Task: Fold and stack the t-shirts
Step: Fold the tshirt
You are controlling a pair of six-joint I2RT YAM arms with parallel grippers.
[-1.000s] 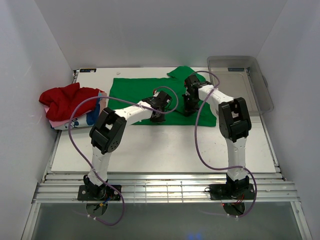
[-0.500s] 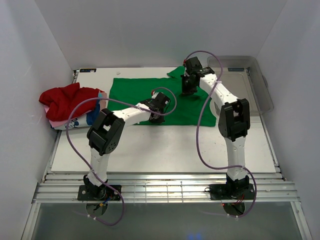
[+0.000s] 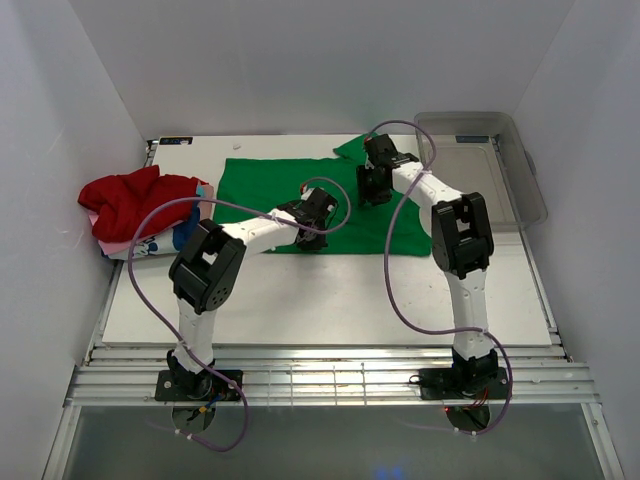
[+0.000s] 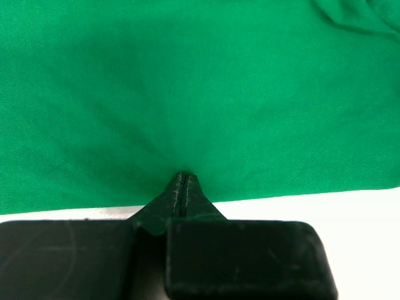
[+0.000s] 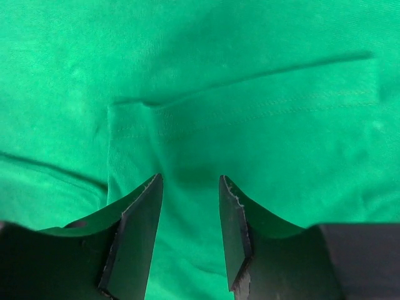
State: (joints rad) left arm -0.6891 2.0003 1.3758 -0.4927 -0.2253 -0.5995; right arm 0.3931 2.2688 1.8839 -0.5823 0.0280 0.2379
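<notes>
The bright green t-shirt (image 3: 265, 185) lies spread flat on the white table; it fills both wrist views (image 4: 200, 94) (image 5: 250, 75). My left gripper (image 3: 312, 236) sits at its near hem, jaws shut with the tips (image 4: 181, 179) pinched on the hem edge. My right gripper (image 3: 368, 190) hovers open and empty over the shirt's right part, its tips (image 5: 187, 179) just short of a folded sleeve seam. The red t-shirt (image 3: 130, 200) lies crumpled at the far left on top of the pink/white printed one (image 3: 172, 236).
A clear plastic bin (image 3: 500, 165) stands at the back right beside the green shirt. White walls close in the table on both sides. Bare white table (image 3: 330, 290) runs along the near side. Purple cables loop over both arms.
My right gripper moved from the shirt's near right part back toward the sleeve, then settled slightly nearer and to the left. My left gripper stayed at the hem.
</notes>
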